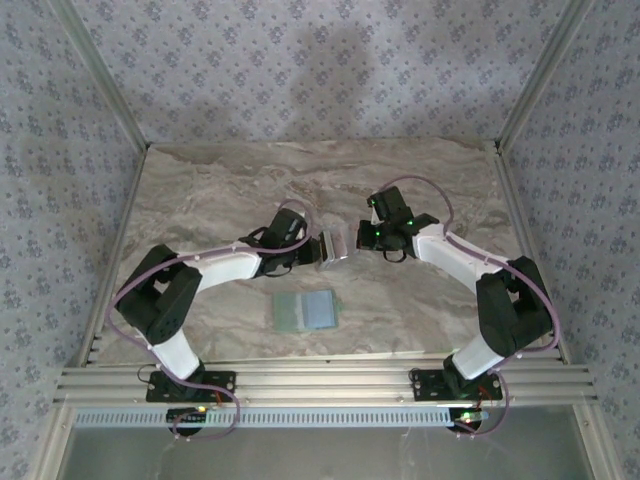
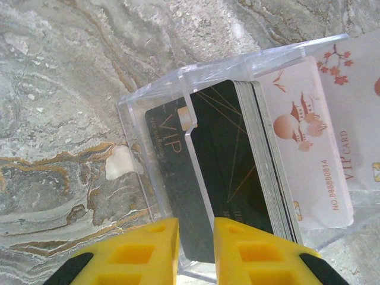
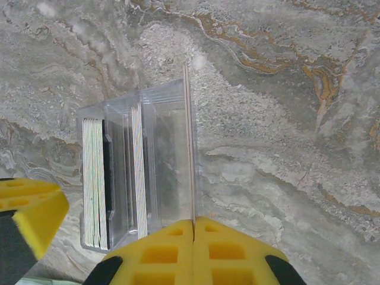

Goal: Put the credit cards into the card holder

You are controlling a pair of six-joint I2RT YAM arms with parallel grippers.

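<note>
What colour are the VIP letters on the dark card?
Gold, on the black card; left wrist view shows it best.

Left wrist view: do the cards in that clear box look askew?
Yes. The white VIP card leans away from the upright card stack in the clear box, face showing while the stack stands on edge. The right claw pinches a thin sheet at the box's side.

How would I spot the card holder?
Find the marble table, then look near its front edge, in the middle. The card holder lies flat there alone: a two-panel wallet, sage-green and pale blue, unlike the clear plastic box of cards farther back.
</note>
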